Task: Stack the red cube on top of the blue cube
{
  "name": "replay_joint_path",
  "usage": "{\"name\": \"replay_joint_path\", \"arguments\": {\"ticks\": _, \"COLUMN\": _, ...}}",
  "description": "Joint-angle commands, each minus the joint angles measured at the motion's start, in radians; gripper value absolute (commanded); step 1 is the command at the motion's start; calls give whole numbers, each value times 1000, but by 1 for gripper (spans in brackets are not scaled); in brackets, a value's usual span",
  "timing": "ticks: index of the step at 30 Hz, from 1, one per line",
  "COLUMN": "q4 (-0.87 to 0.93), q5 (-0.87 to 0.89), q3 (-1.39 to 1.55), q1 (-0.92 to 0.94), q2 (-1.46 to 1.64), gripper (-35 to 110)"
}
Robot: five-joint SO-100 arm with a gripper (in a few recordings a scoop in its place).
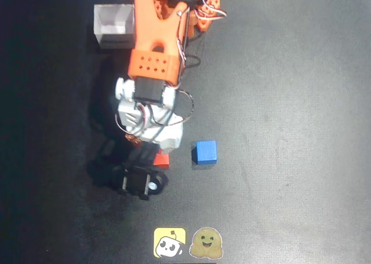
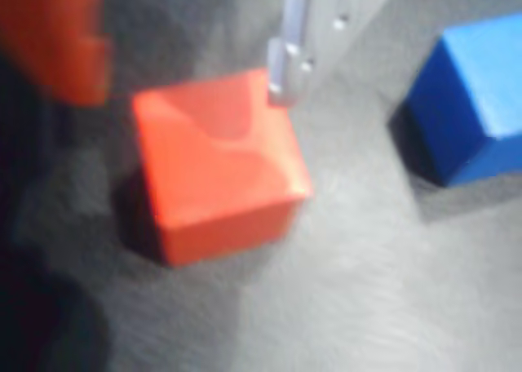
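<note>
The red cube (image 2: 216, 164) rests on the dark table, close up in the wrist view. My gripper (image 2: 188, 78) stands open right over it, a pale finger (image 2: 287, 58) at the cube's far right corner and a blurred orange finger (image 2: 61, 42) off its far left. From overhead, a corner of the red cube (image 1: 162, 159) shows under my gripper (image 1: 155, 157). The blue cube (image 1: 205, 151) sits on the table a short gap to the right, apart from the red one. In the wrist view the blue cube (image 2: 477, 103) is at the upper right.
A white open box (image 1: 114, 25) stands at the back left beside the orange arm (image 1: 156, 38). Two stickers (image 1: 188, 242) lie at the table's front edge. Dark table surface (image 1: 290, 131) stretches to the right of the blue cube.
</note>
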Motion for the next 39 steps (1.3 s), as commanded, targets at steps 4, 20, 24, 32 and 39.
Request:
{"name": "replay_joint_path", "arguments": {"ticks": 4, "q4": -37, "q5": 26, "q3": -44, "q1": -41, "q2": -20, "gripper": 26}}
{"name": "replay_joint_path", "arguments": {"ticks": 20, "q4": -244, "q5": 43, "q3": 107, "q1": -52, "q2": -86, "gripper": 27}}
{"name": "replay_joint_path", "arguments": {"ticks": 24, "q4": -244, "q5": 52, "q3": 117, "q1": -51, "q2": -98, "gripper": 20}}
{"name": "replay_joint_path", "arguments": {"ticks": 32, "q4": -236, "q5": 49, "q3": 126, "q1": -41, "q2": -84, "gripper": 0}}
{"name": "replay_joint_path", "arguments": {"ticks": 39, "q4": -118, "q5": 95, "q3": 117, "q1": -67, "q2": 81, "gripper": 0}}
